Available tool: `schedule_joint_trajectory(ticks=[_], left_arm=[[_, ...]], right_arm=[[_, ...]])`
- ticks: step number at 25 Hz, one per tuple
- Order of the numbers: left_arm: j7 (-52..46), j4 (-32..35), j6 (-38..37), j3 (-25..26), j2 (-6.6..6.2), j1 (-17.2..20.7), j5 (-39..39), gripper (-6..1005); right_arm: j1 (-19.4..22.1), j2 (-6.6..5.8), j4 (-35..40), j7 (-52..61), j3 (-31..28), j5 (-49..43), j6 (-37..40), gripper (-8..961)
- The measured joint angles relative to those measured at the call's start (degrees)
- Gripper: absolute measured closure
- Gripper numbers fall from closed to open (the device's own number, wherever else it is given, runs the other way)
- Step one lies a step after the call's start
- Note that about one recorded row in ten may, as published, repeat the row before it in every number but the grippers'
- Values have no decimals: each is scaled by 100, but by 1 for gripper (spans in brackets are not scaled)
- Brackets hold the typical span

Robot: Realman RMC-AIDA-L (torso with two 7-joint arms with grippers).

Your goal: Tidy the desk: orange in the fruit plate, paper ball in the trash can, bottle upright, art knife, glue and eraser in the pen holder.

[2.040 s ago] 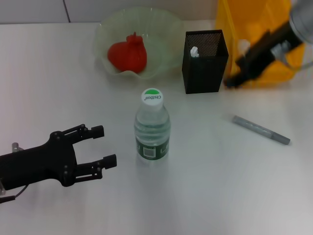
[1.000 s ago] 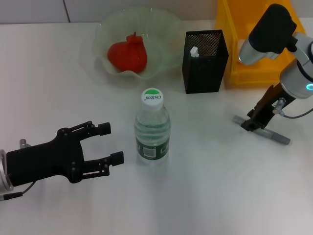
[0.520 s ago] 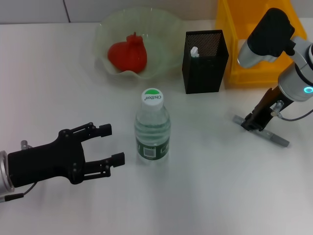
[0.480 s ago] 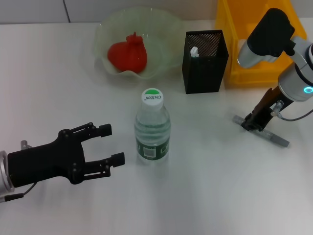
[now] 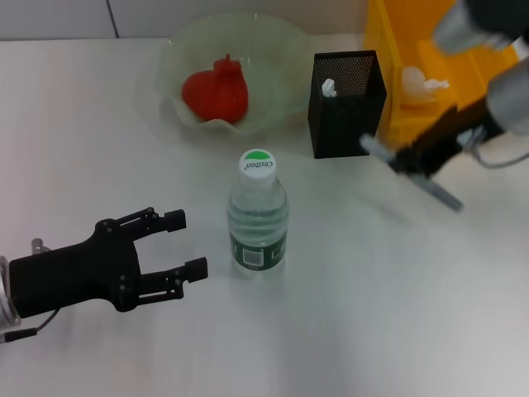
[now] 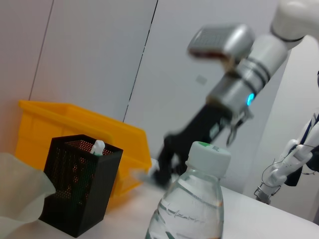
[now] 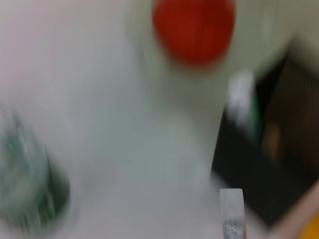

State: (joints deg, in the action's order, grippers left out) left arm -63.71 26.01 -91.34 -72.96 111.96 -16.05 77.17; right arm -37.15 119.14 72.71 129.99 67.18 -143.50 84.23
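Note:
My right gripper [image 5: 411, 163] is shut on the grey art knife [image 5: 440, 193] and holds it slanted in the air, just right of the black mesh pen holder [image 5: 345, 103]. The white tip of the glue [image 5: 329, 86] sticks out of the holder. The bottle [image 5: 258, 217] stands upright mid-table. A red-orange fruit, the orange [image 5: 215, 91], lies in the pale green fruit plate [image 5: 273, 58]. A paper ball [image 5: 420, 83] sits in the yellow trash can [image 5: 393, 50]. My left gripper [image 5: 186, 242] is open, left of the bottle. The eraser is out of view.
In the left wrist view the bottle [image 6: 194, 199] stands close in front, with the pen holder [image 6: 79, 184] and yellow trash can [image 6: 75, 129] behind it. The right wrist view is blurred, showing the knife tip [image 7: 232, 214] near the pen holder [image 7: 264, 169].
My right gripper has taken the art knife off the table and carried it up and left toward the pen holder. The left arm has barely moved.

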Motion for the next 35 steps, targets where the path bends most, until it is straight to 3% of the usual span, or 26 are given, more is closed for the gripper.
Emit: schedule_joint_trajectory(ticks=[1, 4, 5, 7, 9, 10, 11, 15, 16, 21, 30, 35], left_arm=[[0, 0, 0, 0, 0, 0, 0, 155], [-1, 0, -3, -9, 1, 4, -1, 155], [-1, 0, -5, -26, 7, 5, -1, 155], [-1, 0, -5, -35, 7, 8, 0, 155], [-1, 0, -9, -42, 8, 11, 0, 155], [-1, 0, -16, -36, 9, 15, 0, 155], [-1, 0, -18, -28, 9, 15, 0, 155], [-1, 0, -36, -29, 10, 21, 0, 155], [-1, 0, -36, -29, 10, 21, 0, 155], [11, 0, -32, -3, 9, 24, 0, 155], [45, 0, 20, 0, 14, 20, 0, 155], [50, 0, 22, 2, 18, 11, 0, 155]], right_arm=[[0, 0, 0, 0, 0, 0, 0, 817], [518, 23, 825, -346, -357, 1131, -273, 819], [859, 24, 976, -734, -441, 2085, -840, 820], [982, 14, 868, -1029, -433, 2636, -1197, 821], [1114, 9, 392, -1701, -411, 3514, -1747, 821], [1049, 10, -330, -2405, -433, 4166, -2094, 822], [1049, 10, -330, -2405, -433, 4166, -2094, 822], [418, 4, -2439, -3963, -459, 5598, -2623, 823], [418, 4, -2439, -3963, -459, 5598, -2623, 823], [-389, 17, -3874, -4658, -394, 5837, -3429, 825], [-489, 30, -4144, -4740, -238, 5833, -3626, 827], [-420, 25, -4116, -4700, -237, 5853, -3564, 738]])
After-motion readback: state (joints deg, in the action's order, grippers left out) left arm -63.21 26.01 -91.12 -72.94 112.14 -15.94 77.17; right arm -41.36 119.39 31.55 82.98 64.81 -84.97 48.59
